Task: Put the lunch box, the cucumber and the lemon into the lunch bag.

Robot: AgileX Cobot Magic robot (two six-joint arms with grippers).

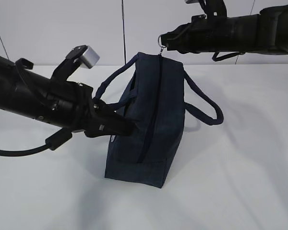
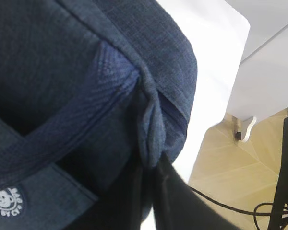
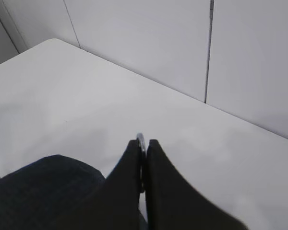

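Standing upright mid-scene on the white bench (image 1: pixel 240 182): the navy lunch bag (image 1: pixel 153 120), zipper closed. Reaching in from the left, the left gripper (image 1: pixel 127 125), jaws pinching a fold of fabric at the bag's near-left side. Clamping the metal ring pull (image 1: pixel 162 44) at the top far end, the right gripper (image 1: pixel 164 42), jaws closed.
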